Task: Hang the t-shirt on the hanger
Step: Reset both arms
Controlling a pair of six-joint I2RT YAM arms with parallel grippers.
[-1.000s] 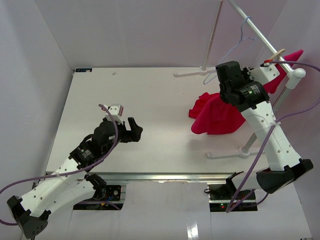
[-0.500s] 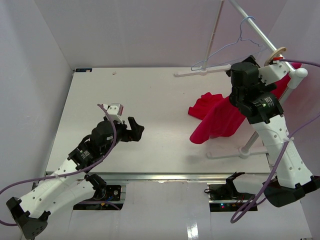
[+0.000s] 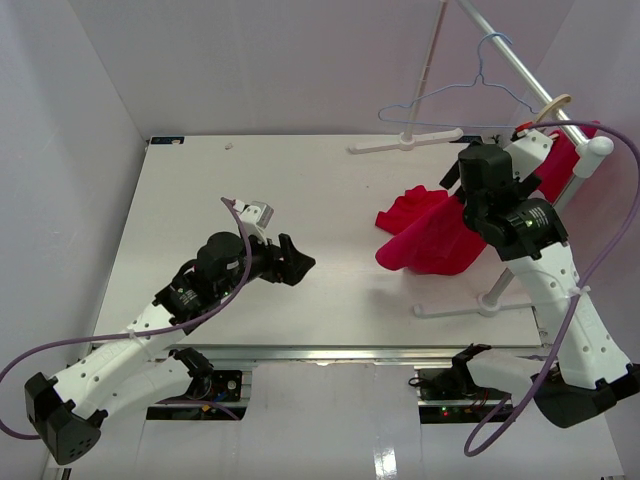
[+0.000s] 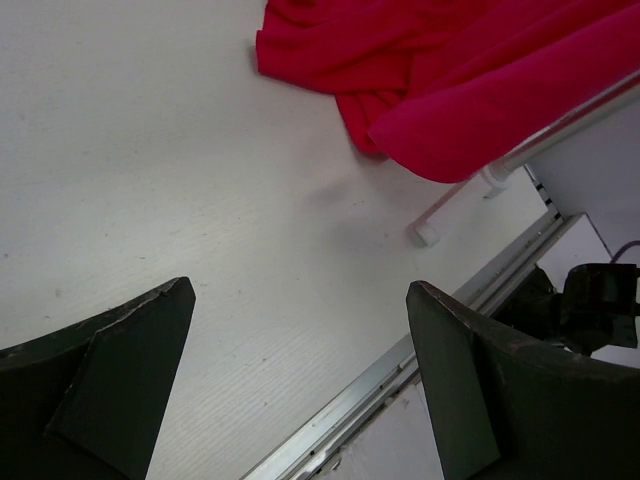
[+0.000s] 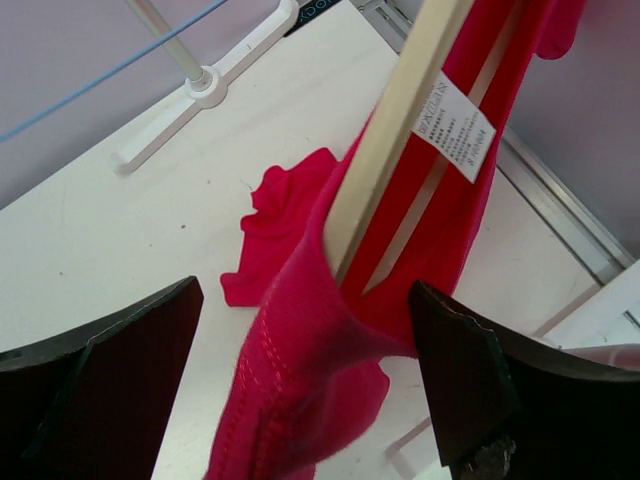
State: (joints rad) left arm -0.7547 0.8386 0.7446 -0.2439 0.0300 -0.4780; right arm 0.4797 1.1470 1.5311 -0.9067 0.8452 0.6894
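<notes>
The red t-shirt [image 3: 430, 235] hangs from the tan wooden hanger [image 3: 555, 103] on the slanted rail at the right, and its lower part lies bunched on the table. In the right wrist view the hanger's arm [image 5: 390, 140] runs inside the t-shirt [image 5: 290, 380], with the white tag [image 5: 453, 125] showing at the neck. My right gripper [image 3: 468, 195] [image 5: 305, 292] hovers open just over the cloth, its jaws wide apart and gripping nothing. My left gripper [image 3: 290, 262] [image 4: 300, 290] is open over bare table, well left of the t-shirt [image 4: 450, 70].
A thin light-blue wire hanger [image 3: 450, 95] hangs on the same rail [image 3: 510, 55]. The rack's white feet [image 3: 470, 305] [image 3: 405, 140] rest on the table in front of and behind the shirt. A metal strip [image 4: 400, 370] marks the table's near edge.
My right gripper opened and let go of the t-shirt, then drew back slightly. The blue wire hanger swung left. My left arm reached further right.
</notes>
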